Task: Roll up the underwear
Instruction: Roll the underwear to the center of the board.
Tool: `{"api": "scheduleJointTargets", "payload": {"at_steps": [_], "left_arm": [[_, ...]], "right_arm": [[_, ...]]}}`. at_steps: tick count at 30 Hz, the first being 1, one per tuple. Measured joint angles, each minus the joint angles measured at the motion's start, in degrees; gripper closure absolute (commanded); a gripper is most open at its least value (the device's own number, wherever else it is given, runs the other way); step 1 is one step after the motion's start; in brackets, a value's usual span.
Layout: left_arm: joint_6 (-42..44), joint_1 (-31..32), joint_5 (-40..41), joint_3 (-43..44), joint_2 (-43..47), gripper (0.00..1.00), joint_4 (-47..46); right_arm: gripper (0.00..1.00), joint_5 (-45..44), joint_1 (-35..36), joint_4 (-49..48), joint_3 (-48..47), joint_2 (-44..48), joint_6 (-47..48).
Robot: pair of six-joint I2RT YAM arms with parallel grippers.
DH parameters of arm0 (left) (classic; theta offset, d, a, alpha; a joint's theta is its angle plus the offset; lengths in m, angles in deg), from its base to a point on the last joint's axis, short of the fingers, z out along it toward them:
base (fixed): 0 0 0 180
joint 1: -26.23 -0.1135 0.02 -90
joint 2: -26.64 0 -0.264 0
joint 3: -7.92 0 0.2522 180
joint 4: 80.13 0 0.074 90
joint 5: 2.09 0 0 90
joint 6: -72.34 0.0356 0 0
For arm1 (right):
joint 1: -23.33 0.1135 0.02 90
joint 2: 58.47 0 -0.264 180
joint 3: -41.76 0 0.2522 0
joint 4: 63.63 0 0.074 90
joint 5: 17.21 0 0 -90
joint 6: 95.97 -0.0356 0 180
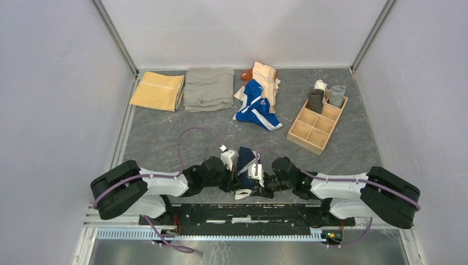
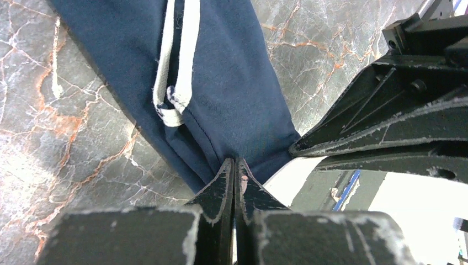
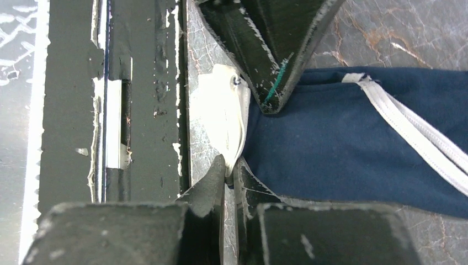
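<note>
The navy underwear (image 1: pixel 245 159) is laid at the near middle of the table (image 1: pixel 165 143), between both grippers. Its near hem is pinched by the fully closed left gripper (image 2: pixel 234 163). Its white waistband (image 3: pixel 223 110) is clamped between the closed fingers of the right gripper (image 3: pixel 230 165).

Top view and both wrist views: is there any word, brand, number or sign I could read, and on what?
None: nothing readable in any view.
Navy underwear: plain white trim, no label text showing.
Yellow cloth: only a pale zigzag line, not writing.
Wooden tray: bare wood, no marking.
</note>
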Motion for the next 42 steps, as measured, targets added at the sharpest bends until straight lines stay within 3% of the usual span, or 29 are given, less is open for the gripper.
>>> {"api": "scheduleJointTargets", "payload": {"at_steps": [18,25,42], "left_arm": [[0.11,0.0,-0.02,0.02,-1.03,0.98,-1.16],[0.11,0.0,0.07,0.02,-1.01,0.98,-1.14],[0.42,0.0,1.33,0.87,-0.31,0.98,0.9]], "right_arm": [[1.0,11.85,-10.6,1.66,-3.04,-4.48,-14.29],[1.0,13.38,-13.6,7.23,-8.96,-9.75,-15.63],[1.0,17.73,-19.56,9.46,-10.86,-16.9,-17.55]]}}
